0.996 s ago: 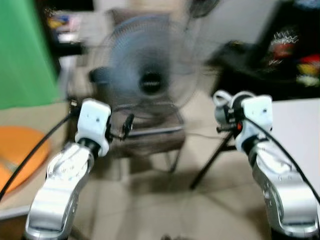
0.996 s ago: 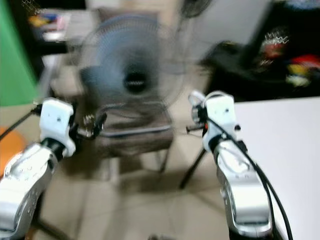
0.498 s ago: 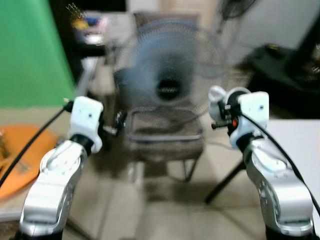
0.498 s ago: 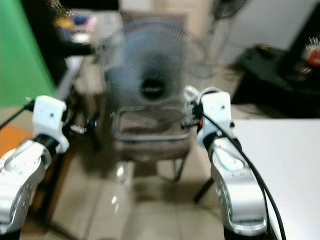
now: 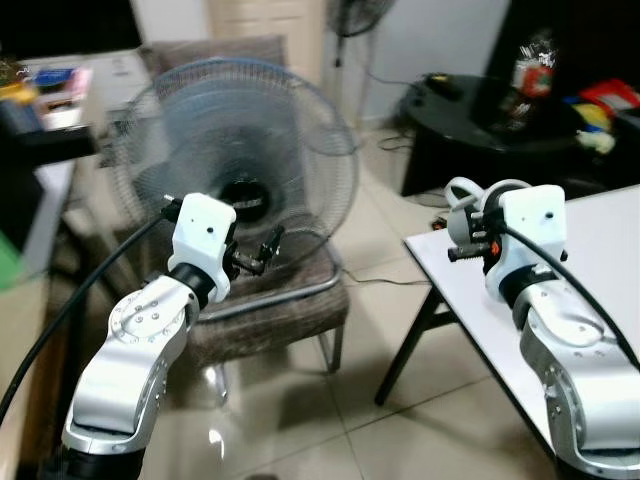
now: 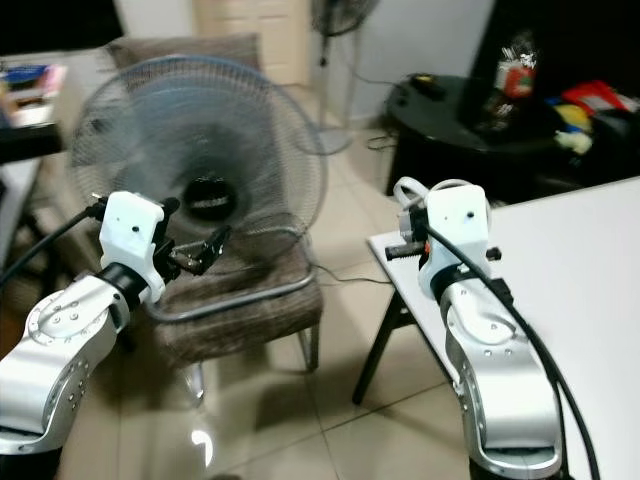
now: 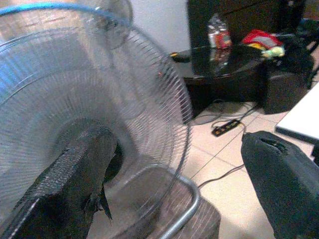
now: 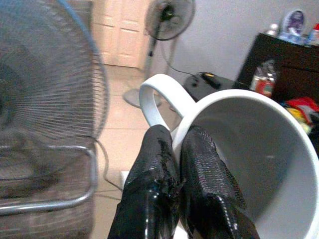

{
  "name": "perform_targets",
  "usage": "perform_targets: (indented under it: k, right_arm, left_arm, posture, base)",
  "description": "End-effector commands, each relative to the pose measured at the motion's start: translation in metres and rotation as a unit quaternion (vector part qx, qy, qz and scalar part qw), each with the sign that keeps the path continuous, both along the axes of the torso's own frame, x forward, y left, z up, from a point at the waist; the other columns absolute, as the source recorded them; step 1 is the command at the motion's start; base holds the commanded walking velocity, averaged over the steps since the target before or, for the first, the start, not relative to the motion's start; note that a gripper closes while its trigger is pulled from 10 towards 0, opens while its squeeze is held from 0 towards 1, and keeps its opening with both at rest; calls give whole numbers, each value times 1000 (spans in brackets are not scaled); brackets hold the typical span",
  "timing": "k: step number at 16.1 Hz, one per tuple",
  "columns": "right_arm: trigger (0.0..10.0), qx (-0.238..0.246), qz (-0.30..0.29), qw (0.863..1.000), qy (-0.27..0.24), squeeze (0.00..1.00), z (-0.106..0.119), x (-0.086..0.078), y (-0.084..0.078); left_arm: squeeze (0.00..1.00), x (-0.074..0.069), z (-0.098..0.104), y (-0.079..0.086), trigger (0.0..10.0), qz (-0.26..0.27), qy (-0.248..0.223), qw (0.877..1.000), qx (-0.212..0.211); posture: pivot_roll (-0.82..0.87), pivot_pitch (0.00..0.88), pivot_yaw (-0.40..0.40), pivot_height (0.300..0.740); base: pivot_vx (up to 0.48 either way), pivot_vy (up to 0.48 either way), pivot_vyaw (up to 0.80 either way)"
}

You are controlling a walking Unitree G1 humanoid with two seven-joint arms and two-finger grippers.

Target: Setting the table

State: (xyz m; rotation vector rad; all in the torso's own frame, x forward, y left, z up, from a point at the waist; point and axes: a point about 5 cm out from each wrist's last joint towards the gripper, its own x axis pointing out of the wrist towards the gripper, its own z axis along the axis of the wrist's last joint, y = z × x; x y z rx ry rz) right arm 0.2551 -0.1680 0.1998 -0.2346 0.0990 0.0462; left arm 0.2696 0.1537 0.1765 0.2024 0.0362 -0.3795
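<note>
Tiled floor (image 5: 400, 410), fan (image 5: 235, 160) on chair (image 5: 270, 310); right gripper (image 8: 182, 164) pinches a white mug (image 8: 249, 164) beside the table (image 5: 600, 250); left gripper (image 7: 174, 184) gapes empty.

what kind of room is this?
Likely a lived-in home living or dining area: a fan standing on a cushioned chair, a white table, tiled floor.

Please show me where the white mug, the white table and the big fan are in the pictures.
white mug (image 8: 259, 149): right wrist view, on its inner wall.
white table (image 5: 600, 235): left eye view, on its bare top.
fan (image 5: 235, 165): left eye view, on the wire grille.
</note>
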Motion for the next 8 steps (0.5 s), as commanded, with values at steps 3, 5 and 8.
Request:
perform_targets:
  k: [3, 5, 8]
  right_arm:
    - [10000, -21, -16, 1000, -1, 0, 8, -3, -9]
    - [10000, -25, -15, 1000, 8, 0, 7, -3, -9]
    - [10000, -26, -9, 999, 18, 0, 5, -3, -7]
  left_arm:
    - [0, 2, 2, -8, 10000, -15, -6, 1000, -8]
    - [0, 1, 0, -9, 10000, -16, -6, 1000, -9]
    - [0, 0, 0, -8, 10000, -15, -7, 1000, -8]
  posture:
    - [41, 0, 12, 740]
    - [44, 0, 1, 740]
    - [50, 0, -7, 740]
  base:
    - [277, 0, -267]
    - [277, 0, 0]
    - [276, 0, -800]
